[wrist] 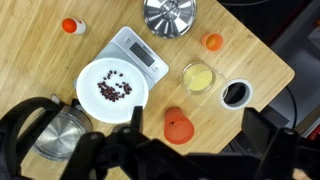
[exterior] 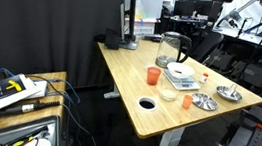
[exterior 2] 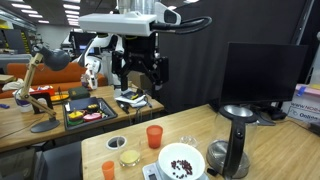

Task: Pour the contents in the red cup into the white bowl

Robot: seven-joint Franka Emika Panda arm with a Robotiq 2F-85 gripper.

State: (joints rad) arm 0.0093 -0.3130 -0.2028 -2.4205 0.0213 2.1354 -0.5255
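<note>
- On the wooden surface (exterior: pixel 129 75), the red cup (wrist: pixel 179 125) is standing upright just beside the white bowl (wrist: pixel 112 86), not touching it. What the cup is carrying I cannot tell.
- The white bowl is sitting on a white scale (wrist: pixel 145 55) and is already showing a scatter of dark beans in its middle.
- A small glass of yellow stuff (wrist: pixel 199 77) is standing near the cup's other side, and a glass kettle (wrist: pixel 60 130) is crowding the bowl.
- The hand (exterior 2: pixel 138 85) is hanging well above everything, its jaws gaping as wide as they go and gripping nothing.
- The approach to the cup is looking like the step in hand. Doing it well is likely meaning:
  - coming straight down with the jaws straddling the cup's sides,
  - staying clear of the bowl's rim and the glass,
  - closing gently on the plastic,
  - keeping the cup level until it is over the bowl.
</note>
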